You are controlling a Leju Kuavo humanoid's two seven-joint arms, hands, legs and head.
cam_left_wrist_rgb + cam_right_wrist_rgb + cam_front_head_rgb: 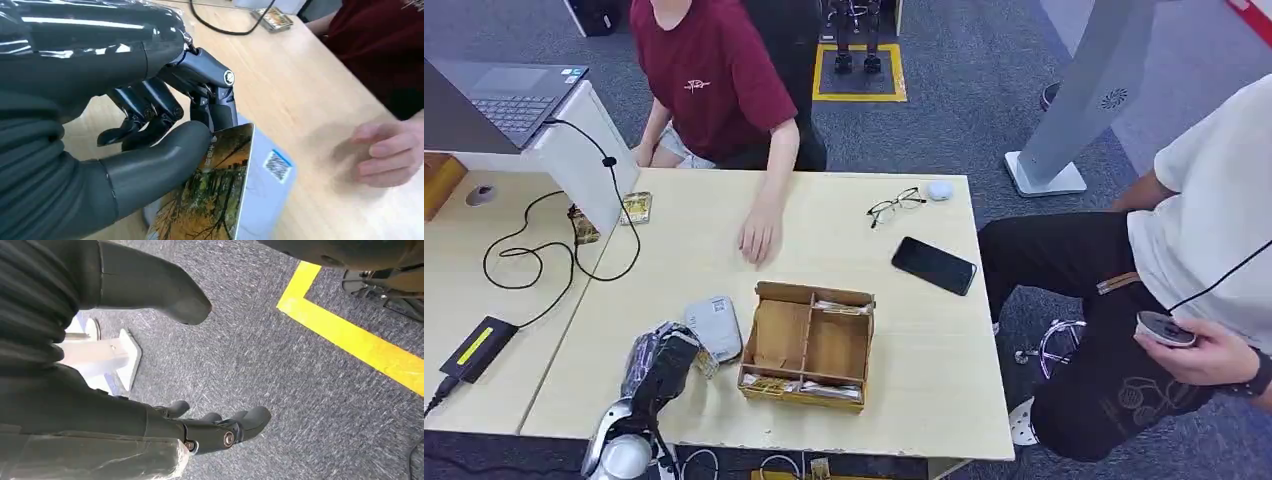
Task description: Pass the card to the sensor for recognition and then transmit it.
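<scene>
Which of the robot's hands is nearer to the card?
Left. The left hand pinches the card over the table. The right hand hangs open above the carpet, away from it.

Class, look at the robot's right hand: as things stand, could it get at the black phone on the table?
Probably not yet. The right hand hangs over the carpet beside the robot, holding nothing, while the phone lies up on the table. Nothing blocks the phone itself; the arm would have to rise first.

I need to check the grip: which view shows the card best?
The left wrist view: the card is close up, pinched by the left hand, picture visible. In the head view the hand hides most of it. The right wrist view faces carpet.
</scene>
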